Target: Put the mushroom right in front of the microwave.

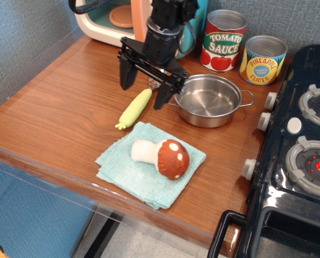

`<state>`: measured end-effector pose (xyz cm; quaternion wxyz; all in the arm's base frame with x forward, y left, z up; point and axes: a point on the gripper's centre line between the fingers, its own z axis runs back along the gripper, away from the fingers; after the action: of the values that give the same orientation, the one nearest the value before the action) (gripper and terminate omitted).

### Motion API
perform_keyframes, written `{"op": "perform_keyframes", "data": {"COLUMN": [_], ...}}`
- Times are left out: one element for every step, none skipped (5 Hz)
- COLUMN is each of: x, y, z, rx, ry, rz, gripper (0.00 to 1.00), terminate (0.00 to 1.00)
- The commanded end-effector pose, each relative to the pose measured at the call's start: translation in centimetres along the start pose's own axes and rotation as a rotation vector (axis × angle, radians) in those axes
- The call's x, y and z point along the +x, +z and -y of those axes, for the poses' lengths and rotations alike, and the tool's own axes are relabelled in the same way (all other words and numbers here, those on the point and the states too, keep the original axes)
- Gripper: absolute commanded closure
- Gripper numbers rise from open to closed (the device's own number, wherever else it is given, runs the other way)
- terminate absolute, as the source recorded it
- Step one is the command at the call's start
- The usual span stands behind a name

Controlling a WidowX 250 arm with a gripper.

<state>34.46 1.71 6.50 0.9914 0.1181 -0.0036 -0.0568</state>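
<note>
The mushroom (164,156) lies on its side on a teal cloth (149,172) near the table's front edge, brown spotted cap to the right, white stem to the left. The microwave (114,20) stands at the back left, cream body with a teal and peach front, partly hidden by the arm. My gripper (145,86) is open and empty, fingers pointing down, above the table behind the metal utensil and well behind the mushroom.
A metal utensil with a pale yellow-green handle lies just behind the cloth. A steel pot (209,100) sits to the gripper's right. A tomato sauce can (223,41) and a pineapple can (263,60) stand at the back. A toy stove (299,150) fills the right side.
</note>
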Motion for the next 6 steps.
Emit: {"op": "perform_keyframes", "data": {"x": [-1.8, -2.8, -4.0, -4.9, -5.6, -6.2], "y": [4.2, 3.9, 3.4, 2.5, 2.1, 1.0], "z": [2.2, 3.3, 4.7, 6.0, 6.7, 7.2], "rx": [-0.052, -0.127, -0.195, -0.215, -0.193, -0.161], "ry": [-0.063, -0.089, -0.113, -0.141, -0.162, -0.172], "rz": [0.124, 0.100, 0.065, 0.014, -0.002, -0.024], "gripper": [0.00, 0.00, 0.00, 0.00, 0.00, 0.00], "terminate": [0.00, 0.00, 0.00, 0.00, 0.00, 0.00]}}
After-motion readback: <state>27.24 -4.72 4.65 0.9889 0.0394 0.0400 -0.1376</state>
